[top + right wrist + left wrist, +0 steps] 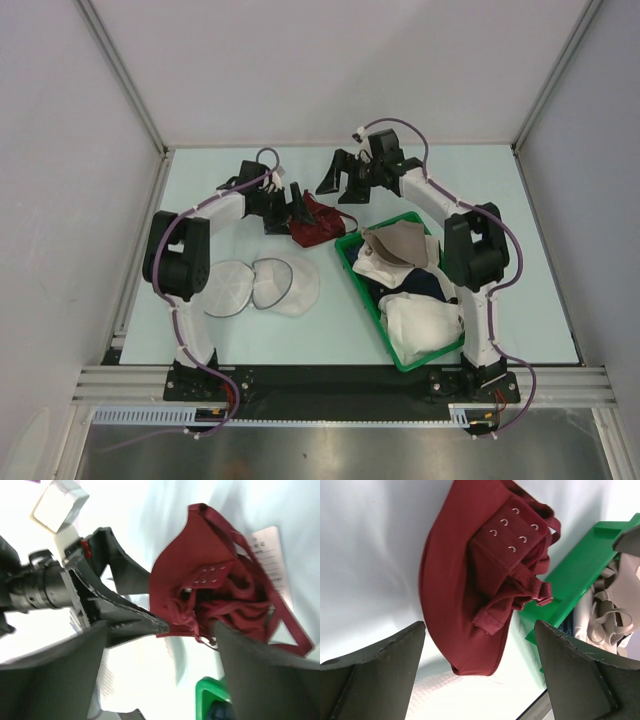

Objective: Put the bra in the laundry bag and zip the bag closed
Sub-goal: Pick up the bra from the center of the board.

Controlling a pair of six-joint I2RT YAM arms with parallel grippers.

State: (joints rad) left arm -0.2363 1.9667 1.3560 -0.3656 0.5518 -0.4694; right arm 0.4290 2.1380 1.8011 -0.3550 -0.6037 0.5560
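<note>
Top external view: no step looks done. One bra [316, 222] lies heaped far-centre on the table, just left of the one green basket [365, 305]. The one laundry bag [262, 285] lies open nearer left, two halves flat. Both claws gape wide, empty: left gripper [282, 213] beside the bra, right gripper [343, 190] just beyond. Bagging and zipping remain.

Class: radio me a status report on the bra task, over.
Left gripper and right gripper open. Bra on table, ungrasped. Laundry bag open. Green basket beside bra.
</note>
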